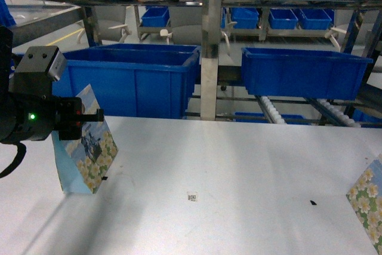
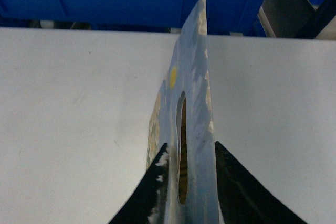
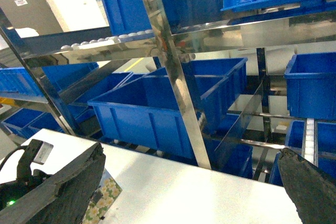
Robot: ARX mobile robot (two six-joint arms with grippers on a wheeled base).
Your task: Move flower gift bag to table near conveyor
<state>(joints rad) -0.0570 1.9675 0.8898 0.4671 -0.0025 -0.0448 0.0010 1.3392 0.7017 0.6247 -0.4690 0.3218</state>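
White counter [image 1: 239, 165] already has the flower gift bag [image 1: 89, 147] standing on it, near the conveyor [image 1: 280, 111] — left end effector [image 2: 184, 182] pinches its top edge, right end effector [image 3: 194, 187] gapes empty — just letting go is left, I'd say.

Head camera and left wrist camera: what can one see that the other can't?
Only the head view shows the second floral bag at the right edge, the tiny code mark and the conveyor with its white rollers. Only the left wrist view shows, close up, the handle hole, with the jaws of the left gripper closed on the top of the bag. Both show the flower gift bag, the white table and blue bins.
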